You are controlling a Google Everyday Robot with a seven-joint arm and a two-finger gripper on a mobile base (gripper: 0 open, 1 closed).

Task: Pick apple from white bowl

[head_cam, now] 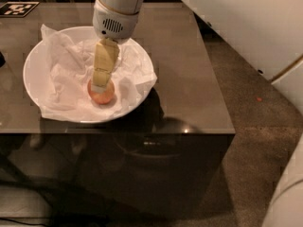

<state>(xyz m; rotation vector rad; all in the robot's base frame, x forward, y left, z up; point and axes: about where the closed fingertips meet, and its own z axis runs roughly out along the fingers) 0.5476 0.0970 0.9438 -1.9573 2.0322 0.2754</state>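
The small round red-orange apple (103, 97) lies on crumpled white paper (66, 74) inside the wide glossy white bowl (31, 77). The yellowish gripper (100, 86) touches its top; whether it grips, I cannot tell. It should close centred, then lift straight.

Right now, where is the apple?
Camera view: the apple lies on paper in the bowl, left on the table, directly under the end effector.

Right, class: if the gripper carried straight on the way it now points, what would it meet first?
The apple. The gripper points down into the white bowl, its tip at the apple's top; contact is unclear.
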